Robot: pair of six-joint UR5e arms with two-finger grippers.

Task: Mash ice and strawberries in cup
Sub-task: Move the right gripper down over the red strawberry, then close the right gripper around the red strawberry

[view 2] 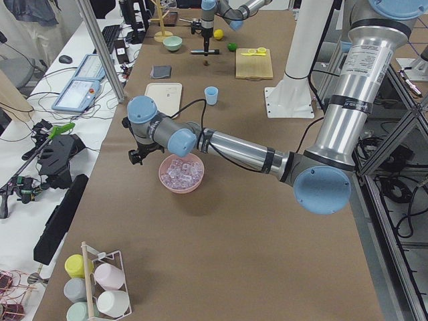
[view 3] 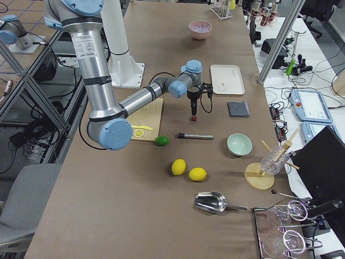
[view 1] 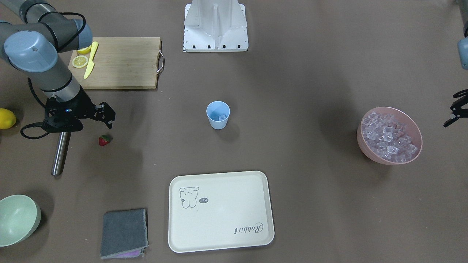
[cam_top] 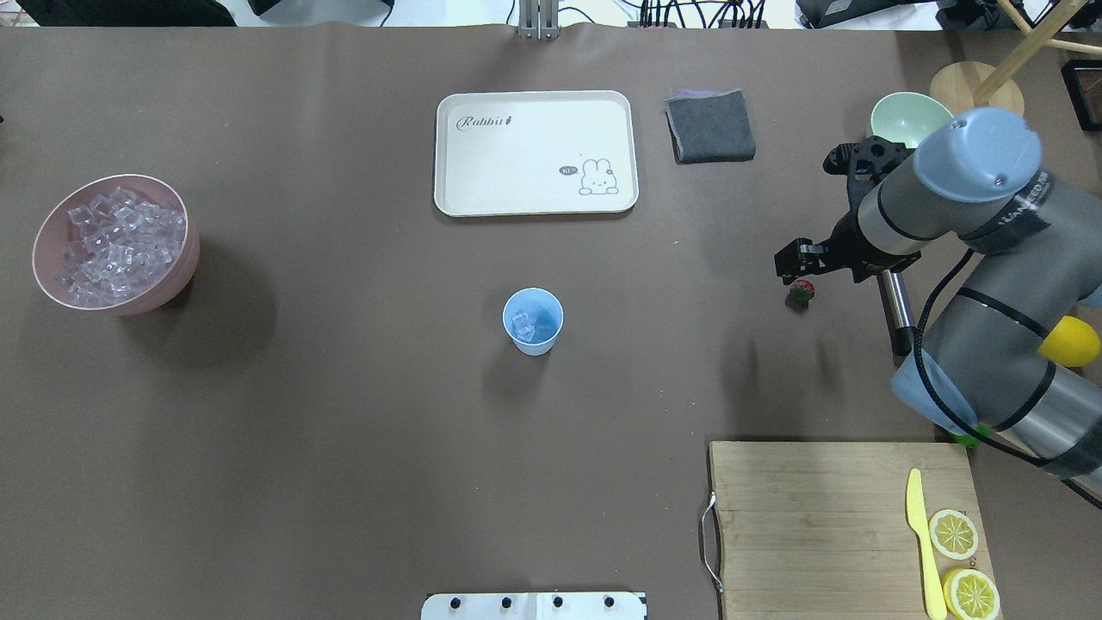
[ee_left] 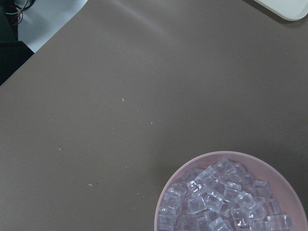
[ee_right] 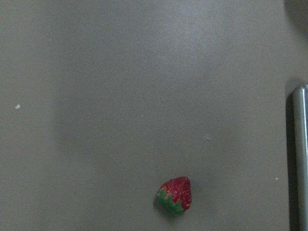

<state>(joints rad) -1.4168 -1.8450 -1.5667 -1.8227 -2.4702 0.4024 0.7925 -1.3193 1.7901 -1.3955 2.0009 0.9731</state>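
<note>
The light blue cup stands upright mid-table with an ice cube inside. More ice fills the pink bowl. One strawberry lies on the table mat. My right gripper hovers just above the strawberry, open and holding nothing. My left gripper hangs beside the pink bowl on the side away from the cup. Its two fingers are apart, and it is open and holds nothing.
A metal rod lies close to the strawberry, under the right wrist. A cutting board carries lemon slices and a yellow knife. A cream tray, a grey cloth, a pale green bowl and a lemon sit around.
</note>
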